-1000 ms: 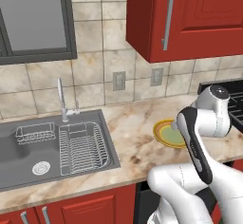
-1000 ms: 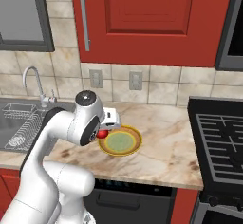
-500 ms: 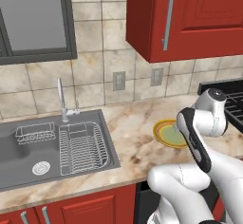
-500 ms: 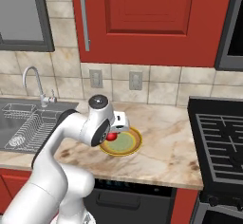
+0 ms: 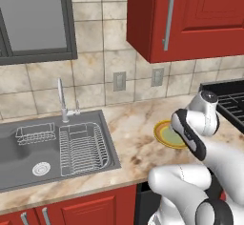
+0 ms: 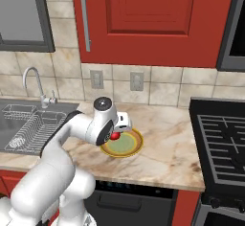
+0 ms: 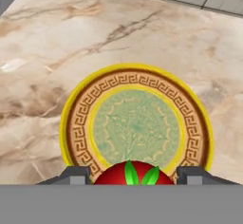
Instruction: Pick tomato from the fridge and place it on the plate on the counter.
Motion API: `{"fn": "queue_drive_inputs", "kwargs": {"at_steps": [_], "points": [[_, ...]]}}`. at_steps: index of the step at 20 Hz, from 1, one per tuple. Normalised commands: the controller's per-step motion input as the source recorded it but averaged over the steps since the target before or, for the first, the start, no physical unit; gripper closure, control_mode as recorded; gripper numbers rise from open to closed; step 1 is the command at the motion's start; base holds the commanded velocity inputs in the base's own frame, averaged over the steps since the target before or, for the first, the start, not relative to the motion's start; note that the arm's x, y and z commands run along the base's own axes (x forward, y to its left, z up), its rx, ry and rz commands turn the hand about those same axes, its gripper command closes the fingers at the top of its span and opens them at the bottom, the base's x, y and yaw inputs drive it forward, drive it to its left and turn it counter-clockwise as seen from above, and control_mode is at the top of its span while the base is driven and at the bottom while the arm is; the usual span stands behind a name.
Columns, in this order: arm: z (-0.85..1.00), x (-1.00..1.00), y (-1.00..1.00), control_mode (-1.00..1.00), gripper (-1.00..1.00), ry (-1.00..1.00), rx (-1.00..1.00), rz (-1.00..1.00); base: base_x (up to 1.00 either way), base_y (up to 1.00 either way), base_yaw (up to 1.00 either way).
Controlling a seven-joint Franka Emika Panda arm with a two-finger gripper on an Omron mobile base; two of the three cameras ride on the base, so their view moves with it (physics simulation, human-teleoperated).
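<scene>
The tomato [image 7: 134,175] is grasped between the two dark fingers [image 7: 76,174], which are clenched on its sides; its red top with small green leaves is seen at the bottom of the hand view. In the right base view the tomato [image 6: 115,135] is seen as a small red ball under the white hand, held above the left rim of the plate [image 6: 136,146]. Whether the tomato touches the plate cannot be told.

The plate [image 7: 76,118] lies flat on the tabletop [image 7: 57,38], about midway between its front and back edges, between the sink and the stove. A yellow rim, a brown patterned ring and a pale green centre are seen on it. In the left base view the plate [image 5: 162,136] is partly hidden by the arm.

To the left, the steel sink [image 5: 24,148] is set into the tabletop [image 5: 133,124], with a wire rack [image 5: 83,148] inside and a tap [image 5: 61,100] at its back edge. To the right the black stove [image 6: 225,143] is seen, just beside the end of the tabletop.

Behind, two sockets [image 6: 97,79] are mounted on the tiled wall [image 6: 167,93], and a red cupboard [image 6: 143,19] with a long metal handle is hung above.
</scene>
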Motion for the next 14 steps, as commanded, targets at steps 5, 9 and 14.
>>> {"fn": "queue_drive_inputs", "kwargs": {"at_steps": [5,9,14], "points": [[-0.26,0.32,0.00,-1.00,1.00,0.00,-0.03,0.00,0.00,0.00,0.00],[-0.29,0.28,0.00,-1.00,-1.00,0.00,-0.04,0.01,0.00,0.00,0.00],[-0.08,0.11,0.00,-1.00,-1.00,0.00,0.00,0.01,0.00,0.00,0.00]]}}
